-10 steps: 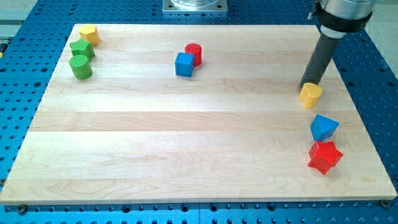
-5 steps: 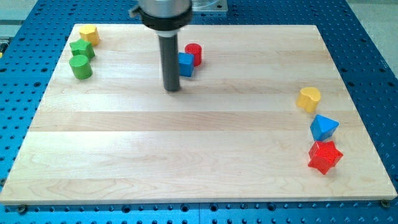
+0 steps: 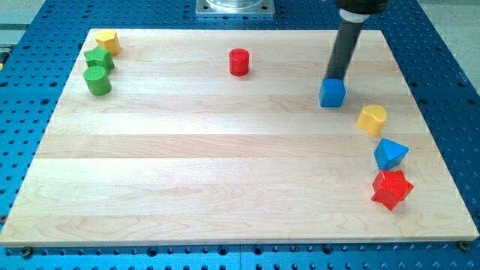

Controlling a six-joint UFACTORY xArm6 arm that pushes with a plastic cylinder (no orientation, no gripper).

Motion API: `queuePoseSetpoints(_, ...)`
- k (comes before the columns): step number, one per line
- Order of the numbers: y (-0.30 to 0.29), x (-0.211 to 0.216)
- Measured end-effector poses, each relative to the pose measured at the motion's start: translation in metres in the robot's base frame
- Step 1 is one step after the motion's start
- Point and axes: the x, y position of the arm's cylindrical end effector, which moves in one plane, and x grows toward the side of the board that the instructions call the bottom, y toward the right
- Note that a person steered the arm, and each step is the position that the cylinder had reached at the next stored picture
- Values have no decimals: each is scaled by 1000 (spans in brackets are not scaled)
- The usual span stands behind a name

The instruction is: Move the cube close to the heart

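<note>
The blue cube [image 3: 332,93] sits on the wooden board [image 3: 225,165] at the view's right, a short way up and left of the yellow heart [image 3: 372,119], with a small gap between them. My tip [image 3: 334,78] is at the cube's top edge, touching or nearly touching it. The dark rod rises from there toward the view's top.
A red cylinder [image 3: 238,61] stands at top centre. A blue wedge-like block [image 3: 390,154] and a red star [image 3: 391,189] lie below the heart. A yellow block [image 3: 108,41], a green block [image 3: 98,58] and a green cylinder [image 3: 97,80] sit at top left.
The blue cube has gone from beside the red cylinder to the right, near the yellow heart. My tip moved from left of the cube to its top edge at the right.
</note>
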Motion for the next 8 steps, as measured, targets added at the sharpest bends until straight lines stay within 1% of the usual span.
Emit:
queuePoseSetpoints(1, -24, 10)
queuePoseSetpoints(2, 10, 16)
queuePoseSetpoints(3, 6, 20)
queuePoseSetpoints(4, -39, 36)
queuePoseSetpoints(5, -25, 48)
queuePoseSetpoints(8, 20, 48)
